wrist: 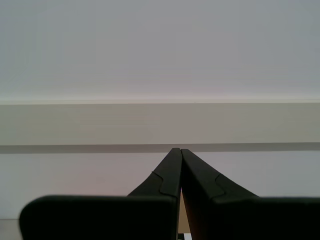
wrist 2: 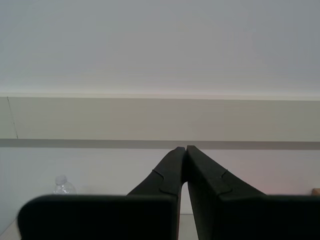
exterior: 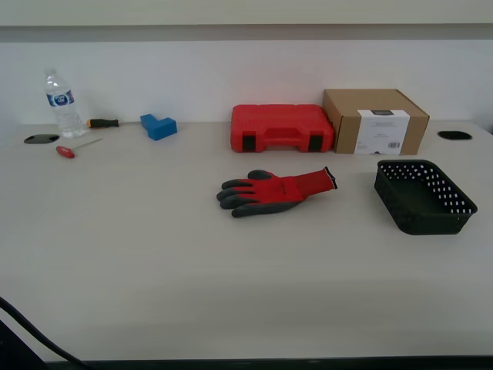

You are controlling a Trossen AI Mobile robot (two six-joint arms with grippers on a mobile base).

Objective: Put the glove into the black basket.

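Both grippers raised and aimed at the wall: my first gripper (wrist: 176,150) clenched, fingertips meeting, nothing between them; my second gripper (wrist 2: 183,148) likewise clenched on nothing, tips touching, with the cap of a water bottle (wrist 2: 61,184) peeking up beside it. Neither gripper visible in the exterior view.

Glove (exterior: 276,190) lying flat near the middle of the table (exterior: 154,270), grey-coated fingers toward the exterior view's left, black-edged cuff toward the exterior view's right. Black basket (exterior: 424,196) upright and empty, off the cuff end toward the exterior view's right, apart from the glove. Red tool case (exterior: 282,128) behind the glove, cardboard box (exterior: 375,121) just beside the case and behind the basket. Far back at the exterior view's left: blue block (exterior: 159,126), the water bottle, a black-handled screwdriver (exterior: 102,122), a red-handled tool (exterior: 75,148)
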